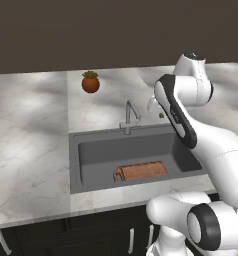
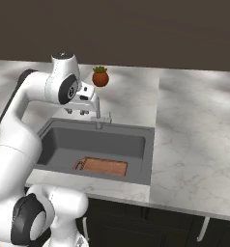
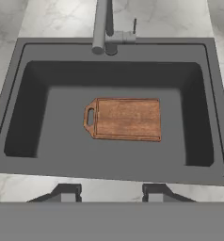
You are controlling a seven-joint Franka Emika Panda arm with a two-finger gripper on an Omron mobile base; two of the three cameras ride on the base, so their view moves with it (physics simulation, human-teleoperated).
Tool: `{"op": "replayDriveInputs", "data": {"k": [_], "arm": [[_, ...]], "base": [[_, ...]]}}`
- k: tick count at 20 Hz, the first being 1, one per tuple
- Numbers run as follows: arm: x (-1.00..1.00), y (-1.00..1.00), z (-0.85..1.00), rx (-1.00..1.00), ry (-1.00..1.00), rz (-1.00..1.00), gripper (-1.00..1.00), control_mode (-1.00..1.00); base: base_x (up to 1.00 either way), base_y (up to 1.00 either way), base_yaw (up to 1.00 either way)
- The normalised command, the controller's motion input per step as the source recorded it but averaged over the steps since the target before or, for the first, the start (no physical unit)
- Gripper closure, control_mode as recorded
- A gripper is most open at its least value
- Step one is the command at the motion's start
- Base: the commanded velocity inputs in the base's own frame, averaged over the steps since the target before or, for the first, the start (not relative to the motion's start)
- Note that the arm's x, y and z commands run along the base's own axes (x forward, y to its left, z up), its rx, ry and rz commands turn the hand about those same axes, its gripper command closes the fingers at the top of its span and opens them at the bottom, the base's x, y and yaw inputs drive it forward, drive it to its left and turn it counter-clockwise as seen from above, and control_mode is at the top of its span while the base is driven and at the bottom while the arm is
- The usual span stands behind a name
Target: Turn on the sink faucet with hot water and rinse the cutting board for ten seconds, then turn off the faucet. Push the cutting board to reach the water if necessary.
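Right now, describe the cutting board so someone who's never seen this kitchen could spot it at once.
Find the dark grey sink set into the white marble counter. The cutting board lies flat on the basin floor, near the middle. It is the one reddish-brown wooden thing there, with a loop handle at one end.

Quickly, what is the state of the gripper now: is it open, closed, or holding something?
Gripper: open, holding nothing; it hangs above the sink, beside the sink faucet.
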Motion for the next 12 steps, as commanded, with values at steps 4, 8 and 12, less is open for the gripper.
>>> {"op": "replayDriveInputs", "data": {"k": [4, 8, 12], "arm": [[0.00, -0.04, 0.00, 0.00, -0.07, 0.00, -1.00, -1.00], [0.00, -0.22, 0.00, 0.00, -0.17, 0.00, -1.00, -1.00], [0.01, -0.34, 0.00, 0.00, -0.22, 0.00, -1.00, -1.00]], "base": [[0.00, 0.00, 0.00], [0.00, 0.00, 0.00], [0.00, 0.00, 0.00]]}}
